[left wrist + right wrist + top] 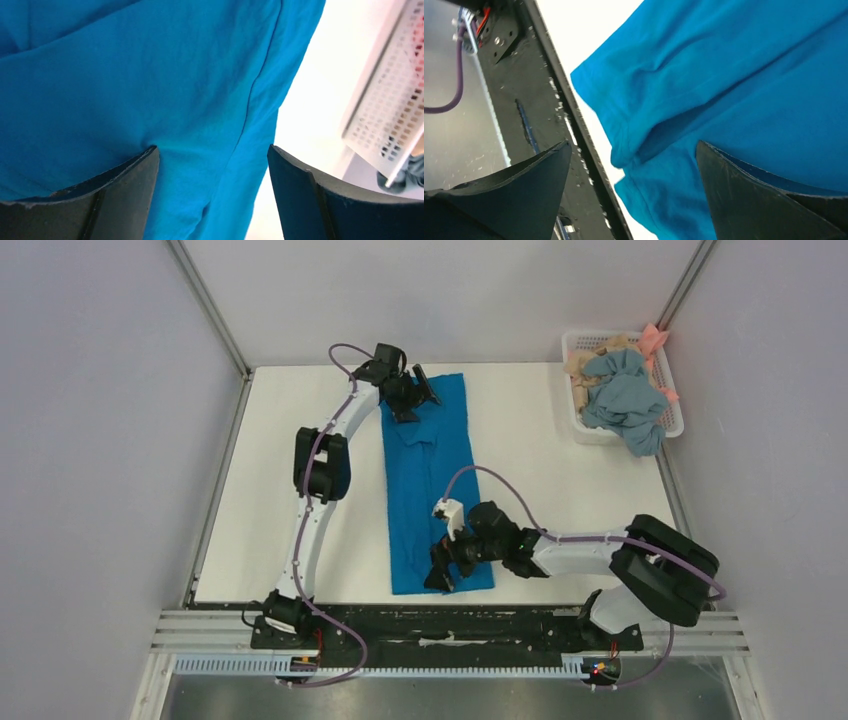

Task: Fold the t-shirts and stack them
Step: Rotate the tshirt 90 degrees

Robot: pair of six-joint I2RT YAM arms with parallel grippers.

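Blue t-shirt [436,490] strip centre frame. Left gripper [414,392] spread wide at top end, right gripper [441,576] likewise at bottom; apparently empty.

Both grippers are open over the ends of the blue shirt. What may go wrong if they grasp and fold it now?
First, the right gripper is over the near corner of the blue shirt, both fingers just inside its near edge: it may scrape there or catch one layer only. Second, the left gripper sits near the side edge, so the far end may lift unevenly.
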